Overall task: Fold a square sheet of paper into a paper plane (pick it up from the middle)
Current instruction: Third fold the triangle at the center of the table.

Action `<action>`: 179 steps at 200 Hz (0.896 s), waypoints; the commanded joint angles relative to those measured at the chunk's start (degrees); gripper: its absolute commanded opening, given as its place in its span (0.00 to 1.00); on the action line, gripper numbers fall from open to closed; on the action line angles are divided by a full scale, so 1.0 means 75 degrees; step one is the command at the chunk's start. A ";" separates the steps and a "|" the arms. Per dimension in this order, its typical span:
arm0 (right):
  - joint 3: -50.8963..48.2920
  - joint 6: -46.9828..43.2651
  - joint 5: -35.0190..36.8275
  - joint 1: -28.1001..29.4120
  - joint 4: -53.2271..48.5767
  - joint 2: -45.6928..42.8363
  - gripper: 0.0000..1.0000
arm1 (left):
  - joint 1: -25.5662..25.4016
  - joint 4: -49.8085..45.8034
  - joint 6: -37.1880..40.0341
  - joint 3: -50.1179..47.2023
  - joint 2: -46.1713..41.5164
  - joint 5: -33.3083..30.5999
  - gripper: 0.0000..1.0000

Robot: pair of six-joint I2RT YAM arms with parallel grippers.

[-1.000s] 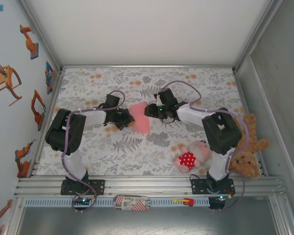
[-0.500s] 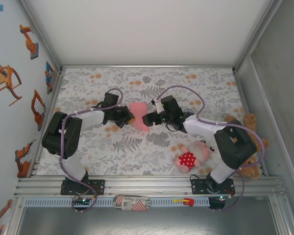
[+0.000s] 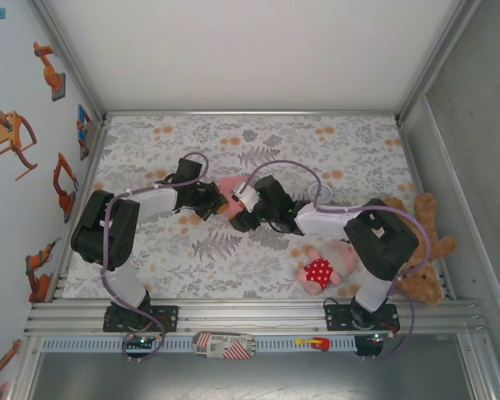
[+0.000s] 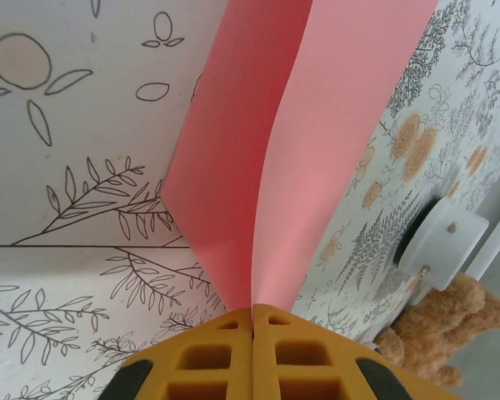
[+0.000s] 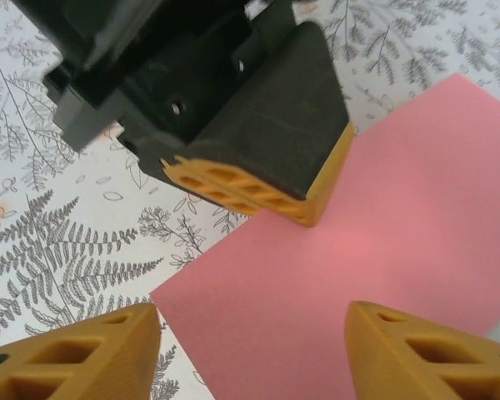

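The square sheet of paper (image 4: 267, 167), pinched in the closed left tool (image 4: 252, 323), could be torn if tugged by the open, empty right tool (image 5: 250, 323).

Top external view: fixed high behind the arm bases (image 3: 142, 317), looking down on the whole table (image 3: 150, 254). Left wrist view: very close, facing along the left pincer (image 4: 252, 321) onto the square sheet of paper (image 4: 258, 150). Right wrist view: close above, sharing that sheet and pincer.
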 commanded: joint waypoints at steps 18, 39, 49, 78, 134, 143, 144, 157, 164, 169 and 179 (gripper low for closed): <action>-0.0041 -0.0433 -0.0513 0.0042 0.0449 0.0373 0.56 | -0.0029 -0.0241 -0.0088 0.0191 -0.0165 0.0025 0.02; -0.0155 -0.0530 -0.0336 0.0066 0.0605 0.0424 0.58 | -0.0039 -0.0259 -0.0087 0.0192 -0.0153 0.0043 0.02; -0.0198 -0.0632 -0.0238 0.0101 0.0642 0.0430 0.59 | -0.0033 -0.0280 -0.0092 0.0192 -0.0165 0.0023 0.02; -0.0359 -0.1023 0.0111 0.0177 0.0707 0.0430 0.61 | -0.0040 -0.0338 -0.0056 0.0220 -0.0180 0.0032 0.02; -0.0594 -0.1064 0.0311 0.0206 0.1193 0.0187 0.54 | -0.0059 -0.0429 -0.0028 0.0254 -0.0145 0.0015 0.02; -0.0629 -0.1050 0.0344 0.0206 0.1259 0.0121 0.52 | -0.0055 -0.0457 -0.0017 0.0253 -0.0144 0.0017 0.02; -0.0632 -0.1044 0.0345 0.0206 0.1269 0.0117 0.52 | -0.0053 -0.0466 -0.0010 0.0258 -0.0139 0.0013 0.03; -0.0704 -0.0993 0.0344 0.0206 0.1411 0.0021 0.49 | -0.0068 -0.0475 0.0007 0.0245 -0.0143 -0.0003 0.03; -0.0713 -0.0963 0.0347 0.0206 0.1440 -0.0021 0.49 | -0.0066 -0.0494 0.0007 0.0246 -0.0127 -0.0003 0.03; -0.0717 -0.0927 0.0352 0.0206 0.1464 -0.0036 0.48 | -0.0070 -0.0497 0.0009 0.0240 -0.0134 -0.0002 0.03; -0.0741 -0.0887 0.0336 0.0206 0.1551 -0.0091 0.48 | -0.0090 -0.0497 0.0019 0.0262 -0.0101 0.0008 0.03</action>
